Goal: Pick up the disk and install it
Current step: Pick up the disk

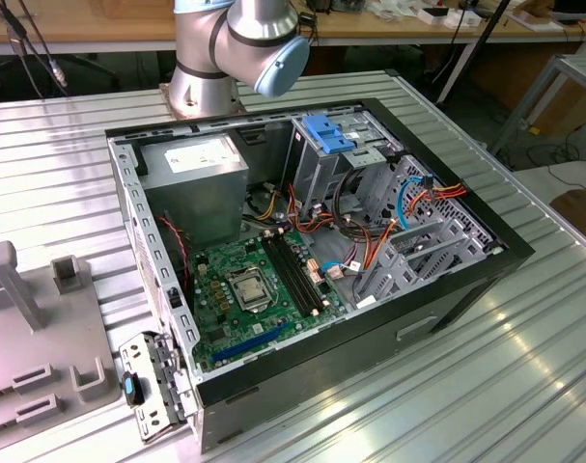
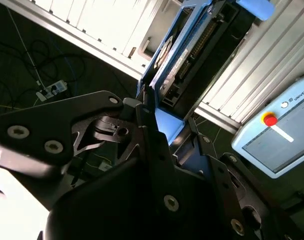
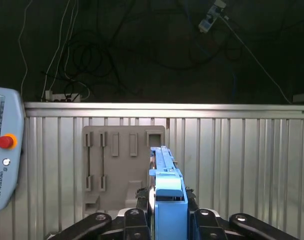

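- Blue-framed and dark grey, the disk (image 3: 162, 167) stands edge-on in the first wrist view, and we see the gripper (image 3: 166, 207) clamped on its carrier from both sides.
- Behind it lie a grey fixture plate (image 3: 116, 160) and the ribbed metal table (image 3: 242, 165), with a teach pendant (image 3: 4, 150) beside them.
- In the second wrist view we see the disk (image 2: 184, 55) reaching out beyond the gripper (image 2: 164, 122).
- In the exterior view the open computer case (image 1: 312, 318) rests on the table, near the arm's base (image 1: 210, 68).
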